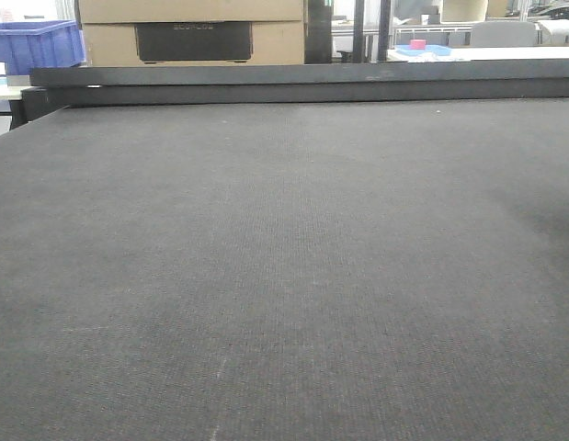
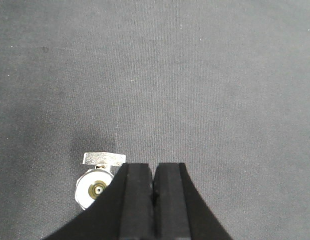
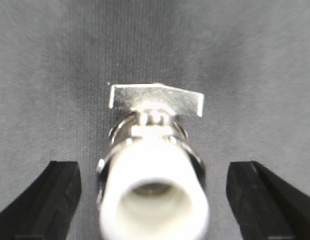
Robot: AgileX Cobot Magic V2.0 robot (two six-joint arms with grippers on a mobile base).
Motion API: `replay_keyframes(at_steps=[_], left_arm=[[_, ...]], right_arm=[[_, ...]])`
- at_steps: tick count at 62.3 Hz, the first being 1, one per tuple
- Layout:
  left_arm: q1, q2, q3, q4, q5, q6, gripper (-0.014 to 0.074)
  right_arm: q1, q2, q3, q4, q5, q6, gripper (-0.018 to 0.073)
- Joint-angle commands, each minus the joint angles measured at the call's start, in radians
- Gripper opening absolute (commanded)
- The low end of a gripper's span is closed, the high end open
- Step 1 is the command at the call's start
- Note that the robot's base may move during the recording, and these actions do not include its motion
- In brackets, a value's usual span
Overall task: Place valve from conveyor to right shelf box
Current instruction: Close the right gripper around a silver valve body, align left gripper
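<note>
In the right wrist view a silver valve (image 3: 153,150) with a flat T-handle and a white end cap lies on the dark grey conveyor (image 3: 44,75). It sits between the fingers of my right gripper (image 3: 153,172), which is open, with a gap on both sides. The left wrist view shows a valve (image 2: 97,182) with a white round end and a brass centre, lying just left of my left gripper (image 2: 155,167). That gripper is shut and holds nothing. In the front view the conveyor (image 1: 284,276) fills the frame, and neither valve nor gripper appears. The right shelf box is out of view.
A black bar frame (image 1: 302,81) runs along the belt's far edge. Behind it stand cardboard boxes (image 1: 192,32), a blue bin (image 1: 36,44) at the far left, and a table with a pink item (image 1: 418,44) at the far right.
</note>
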Motion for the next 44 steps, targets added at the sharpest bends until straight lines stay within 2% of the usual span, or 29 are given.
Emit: replay_keyframes(at_steps=[1,24,29,35,44], left_arm=[[0.005,-0.002,-0.007,-0.008,-0.003,-0.007,-0.0111],[0.005,-0.002,-0.007,-0.008,-0.003,-0.007,-0.0111],[0.005,-0.002,-0.007,-0.008,-0.003,-0.007,-0.0111],[0.005,-0.002,-0.007,-0.008,-0.003,-0.007,-0.0111],[0.005,0.003,-0.007,-0.022,0.029,-0.009,-0.0111]], right_arm=[[-0.007,0.027,-0.008,-0.005,-0.004,-0.005,0.0468],[-0.007,0.058,-0.008,0.013,-0.018,-0.005,0.0466],[-0.007,0.058,-0.008,0.013,-0.017,-0.005,0.0442],[-0.007,0.058,-0.008,0.013,-0.017,-0.005,0.0333],[-0.007,0.058,-0.008,0.013,-0.017,-0.005,0.0023]])
